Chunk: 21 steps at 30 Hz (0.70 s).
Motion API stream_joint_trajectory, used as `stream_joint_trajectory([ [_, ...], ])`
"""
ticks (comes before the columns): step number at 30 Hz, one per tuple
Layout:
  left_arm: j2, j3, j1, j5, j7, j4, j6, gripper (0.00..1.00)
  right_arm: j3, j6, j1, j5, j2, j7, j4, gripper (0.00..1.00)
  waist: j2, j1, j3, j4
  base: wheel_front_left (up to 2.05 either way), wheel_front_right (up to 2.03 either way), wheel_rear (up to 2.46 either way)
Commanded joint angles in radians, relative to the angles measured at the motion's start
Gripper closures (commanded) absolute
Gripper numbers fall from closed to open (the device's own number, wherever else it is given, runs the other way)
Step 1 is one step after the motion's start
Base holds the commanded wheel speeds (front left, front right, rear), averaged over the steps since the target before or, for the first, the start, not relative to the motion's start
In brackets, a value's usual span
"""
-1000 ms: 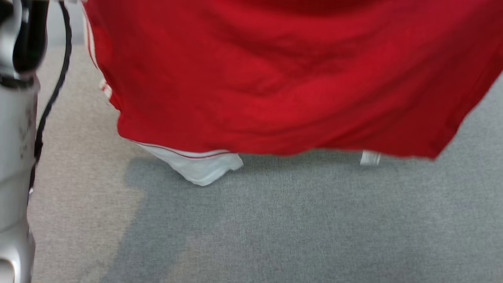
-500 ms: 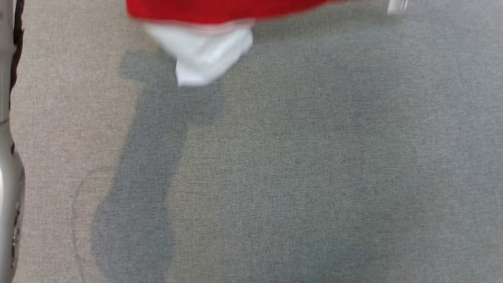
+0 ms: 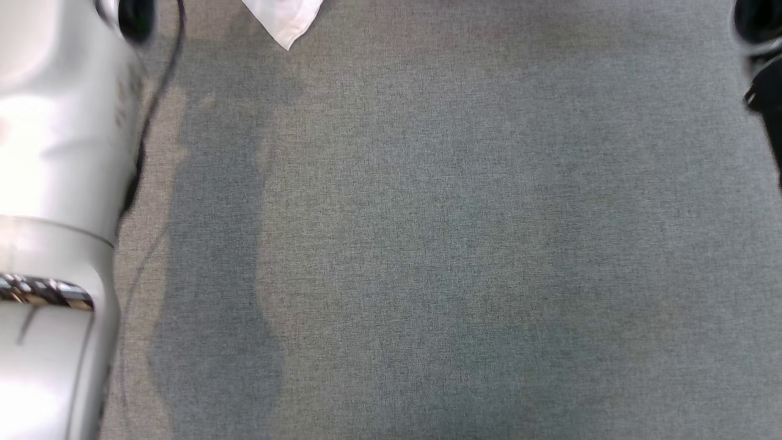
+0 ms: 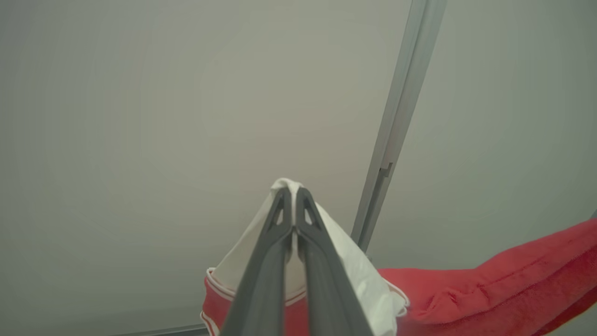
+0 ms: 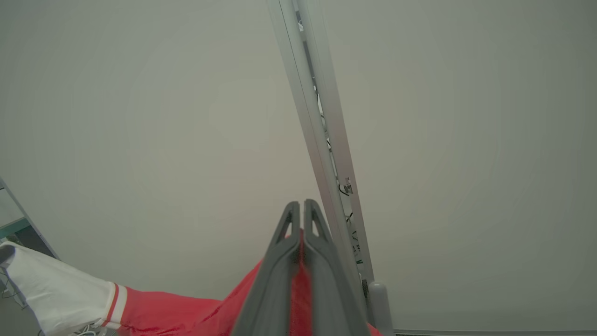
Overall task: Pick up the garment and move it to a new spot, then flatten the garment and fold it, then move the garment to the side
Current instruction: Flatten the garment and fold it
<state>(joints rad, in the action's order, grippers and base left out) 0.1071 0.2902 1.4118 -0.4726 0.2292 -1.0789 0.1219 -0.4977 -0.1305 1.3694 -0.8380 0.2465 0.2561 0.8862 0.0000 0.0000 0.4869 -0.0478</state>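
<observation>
Now only a white tip of the shirt [image 3: 284, 21] pokes in at the top of my head view, above the grey carpet [image 3: 427, 244]. A second ago red cloth filled that top part. I think the shirt is on its way down, to be laid out flat. My wrist views show more: the left gripper [image 4: 293, 193] is pinched tight on a white sleeve end and the right gripper [image 5: 301, 207] on red cloth. The shirt hangs between them before a pale wall [image 4: 140, 116].
</observation>
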Motion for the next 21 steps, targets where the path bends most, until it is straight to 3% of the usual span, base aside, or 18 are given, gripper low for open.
stream_joint_trajectory([
  [1, 0.002, -0.005, -0.010, -0.008, 0.006, -0.008, 0.001, 1.00, -0.003, -0.001, -0.010, -0.009, 0.005, 0.007, 0.005, 1.00, 0.0000, 0.0000, 0.004, 0.000, 0.00, 0.00, 0.00],
  [6, -0.016, -0.002, -0.128, -0.043, 0.024, -0.102, 0.007, 1.00, -0.063, -0.001, -0.102, -0.074, -0.004, 0.011, 0.041, 1.00, 0.0000, 0.0000, 0.010, 0.002, 0.00, 0.00, 0.00],
  [11, -0.030, -0.030, -0.241, -0.082, 0.034, -0.129, 0.009, 1.00, -0.088, -0.001, -0.219, -0.123, 0.021, 0.011, -0.005, 1.00, 0.0000, 0.0000, -0.017, 0.010, 0.00, 0.00, 0.00],
  [18, -0.035, -0.120, -0.476, -0.098, 0.035, 0.075, 0.006, 1.00, 0.003, -0.001, -0.498, -0.143, 0.072, 0.010, -0.189, 1.00, 0.0000, 0.0000, -0.097, 0.026, 0.00, 0.00, 0.00],
  [21, -0.023, -0.129, -0.603, -0.029, 0.035, 0.207, -0.043, 1.00, 0.058, -0.001, -0.648, -0.161, 0.080, 0.010, -0.284, 1.00, 0.0000, 0.0000, -0.131, 0.028, 0.00, 0.00, 0.00],
])
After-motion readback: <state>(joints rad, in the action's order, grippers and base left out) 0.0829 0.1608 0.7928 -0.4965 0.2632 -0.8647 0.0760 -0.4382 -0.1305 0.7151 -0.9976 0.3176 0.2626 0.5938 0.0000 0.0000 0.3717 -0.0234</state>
